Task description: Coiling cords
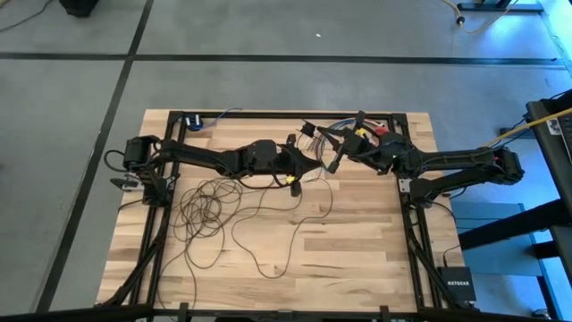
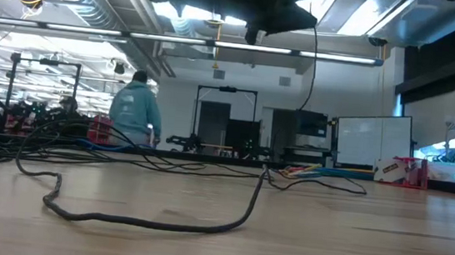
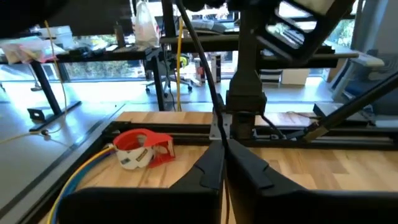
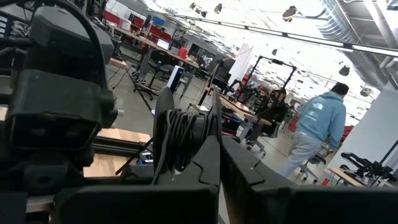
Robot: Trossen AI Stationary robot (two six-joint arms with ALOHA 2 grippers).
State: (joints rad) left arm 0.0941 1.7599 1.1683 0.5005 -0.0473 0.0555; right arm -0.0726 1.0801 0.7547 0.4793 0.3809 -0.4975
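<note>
Cord loops (image 1: 207, 210) clutter table (image 1: 357, 241) left half; right half bare wood.

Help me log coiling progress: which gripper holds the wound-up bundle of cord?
The right gripper: several turns of the dark cord sit bunched at its fingers. The left gripper pinches just one strand.

The left gripper (image 3: 224, 163) has its two dark fingers (image 3: 205, 171) pressed together, tips meeting above the wooden table (image 3: 292, 171). A thin dark cord (image 3: 202, 59) runs down between the closed fingertips from above. Just beyond stands the other arm's base (image 3: 242, 109), a dark upright column at the table's edge. On the table lies a red-and-white tape dispenser (image 3: 142, 149), with yellow and blue cables (image 3: 81, 174) curving past it. A black frame rail (image 3: 180, 132) borders the tabletop.
</note>
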